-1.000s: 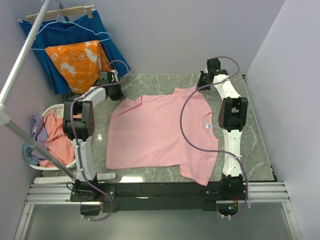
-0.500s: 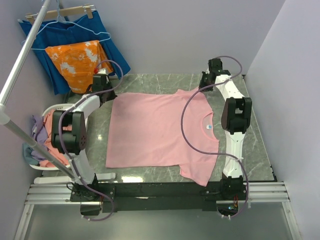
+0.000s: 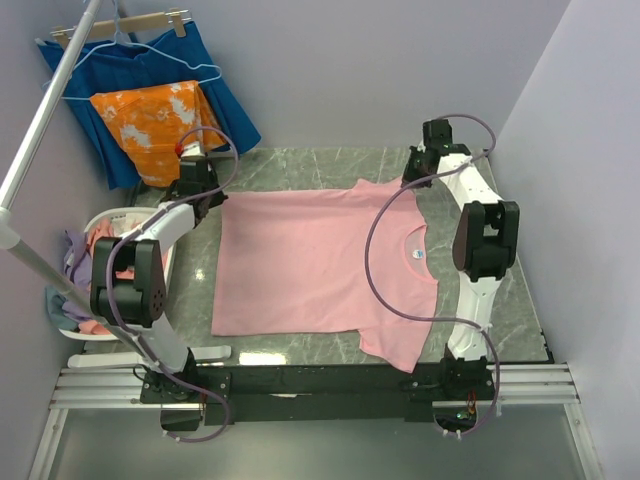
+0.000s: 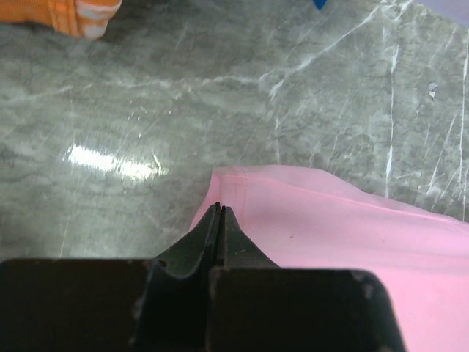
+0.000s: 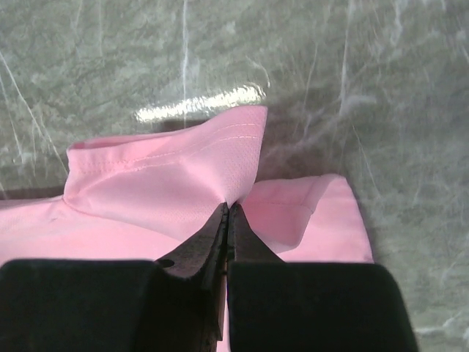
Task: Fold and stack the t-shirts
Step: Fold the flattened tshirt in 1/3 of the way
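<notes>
Pink shirt (image 3: 320, 265) is lying spread flat on the table (image 3: 520, 290); no fold is made yet. Left gripper (image 4: 220, 213) is pinching its far hem corner, right gripper (image 5: 229, 209) its raised far sleeve, both with jaws pressed together. More shirts (image 3: 98, 247) are waiting in the basket (image 3: 105, 217).

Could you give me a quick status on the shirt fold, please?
Left claw shut on shirt corner. Right claw shut on sleeve. Shirt spread flat. Cable loops over it.
</notes>
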`<state>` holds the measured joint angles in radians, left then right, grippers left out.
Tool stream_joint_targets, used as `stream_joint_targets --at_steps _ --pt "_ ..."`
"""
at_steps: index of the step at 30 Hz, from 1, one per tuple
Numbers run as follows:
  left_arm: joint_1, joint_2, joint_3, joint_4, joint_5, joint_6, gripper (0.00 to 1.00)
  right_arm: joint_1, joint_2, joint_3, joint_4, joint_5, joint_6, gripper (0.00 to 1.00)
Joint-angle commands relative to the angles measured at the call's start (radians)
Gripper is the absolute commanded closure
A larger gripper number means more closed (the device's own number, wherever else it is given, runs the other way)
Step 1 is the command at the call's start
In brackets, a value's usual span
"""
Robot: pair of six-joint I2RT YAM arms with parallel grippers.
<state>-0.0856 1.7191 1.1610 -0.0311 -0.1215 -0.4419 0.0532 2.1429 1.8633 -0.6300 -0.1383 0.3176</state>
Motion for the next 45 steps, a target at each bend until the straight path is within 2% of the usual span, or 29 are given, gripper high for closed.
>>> stream_joint_targets --at_steps 1,7,21,24,25,27,33,34,35,36,39,41,42,45 --pt "0.001 -0.085 -0.035 -0.024 -0.026 -0.057 0.99 0.023 -0.130 -0.100 0.010 0.083 0.038 1.00" --pt "-0.012 -0.173 -0.141 -0.065 -0.012 -0.118 0.99 0.080 -0.258 -0.289 0.027 0.163 0.080 1.00" --pt "-0.063 -0.368 -0.403 -0.268 -0.144 -0.271 0.99 0.175 -0.583 -0.797 0.078 0.390 0.207 1.00" --pt "-0.063 -0.380 -0.394 -0.329 -0.182 -0.279 0.99 0.175 -0.627 -0.864 0.089 0.472 0.238 1.00" --pt "-0.063 -0.377 -0.385 -0.364 -0.248 -0.309 0.99 0.175 -0.632 -0.875 0.085 0.492 0.259 1.00" --pt "-0.063 -0.378 -0.383 -0.395 -0.279 -0.317 0.99 0.174 -0.652 -0.903 0.105 0.493 0.253 1.00" --pt "-0.063 -0.273 -0.357 -0.406 -0.242 -0.308 0.99 0.174 -0.554 -0.863 0.082 0.453 0.219 1.00" --pt "-0.063 -0.257 -0.351 -0.415 -0.247 -0.307 0.99 0.174 -0.539 -0.853 0.055 0.450 0.224 0.97" --pt "-0.063 -0.242 -0.342 -0.430 -0.259 -0.311 0.98 0.175 -0.523 -0.842 0.035 0.456 0.235 0.86" --pt "-0.063 -0.231 -0.325 -0.444 -0.267 -0.319 0.95 0.177 -0.531 -0.842 0.032 0.456 0.233 0.49" --pt "-0.063 -0.272 -0.325 -0.400 -0.218 -0.298 0.87 0.180 -0.618 -0.851 0.042 0.508 0.244 0.41" --pt "-0.063 -0.305 -0.327 -0.307 -0.143 -0.267 0.84 0.180 -0.673 -0.843 0.088 0.481 0.229 0.34" --pt "-0.063 -0.321 -0.319 -0.279 -0.076 -0.255 0.77 0.178 -0.676 -0.825 0.105 0.459 0.218 0.34" --pt "-0.065 -0.293 -0.273 -0.199 0.028 -0.245 0.71 0.178 -0.612 -0.753 0.130 0.375 0.209 0.33"
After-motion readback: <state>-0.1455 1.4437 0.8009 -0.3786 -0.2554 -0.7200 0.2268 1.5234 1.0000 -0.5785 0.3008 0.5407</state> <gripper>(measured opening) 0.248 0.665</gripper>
